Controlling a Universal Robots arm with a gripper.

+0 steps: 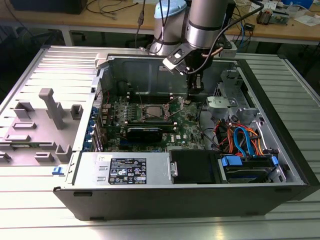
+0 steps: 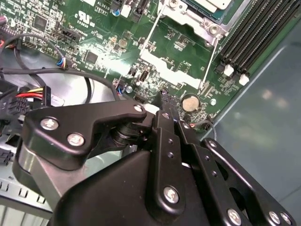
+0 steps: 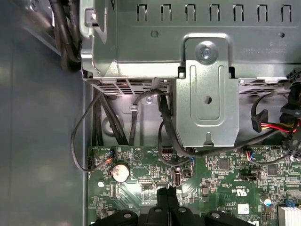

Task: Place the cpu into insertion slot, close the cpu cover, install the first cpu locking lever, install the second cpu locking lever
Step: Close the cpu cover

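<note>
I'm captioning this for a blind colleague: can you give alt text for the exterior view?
A robot arm reaches down into an open computer case lying on a metal table, its gripper low over the green motherboard, at the exterior view's right of the CPU socket. Orange and blue cables sit in the case's corner nearer the camera.

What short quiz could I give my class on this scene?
1. True or false: the hand is over the board.
2. The coin cell on the board is: A round, B square, C triangular.
3. Fill in: the hand is toward the exterior view's ____ of the socket.
Key: 1 true; 2 A; 3 right.
</note>
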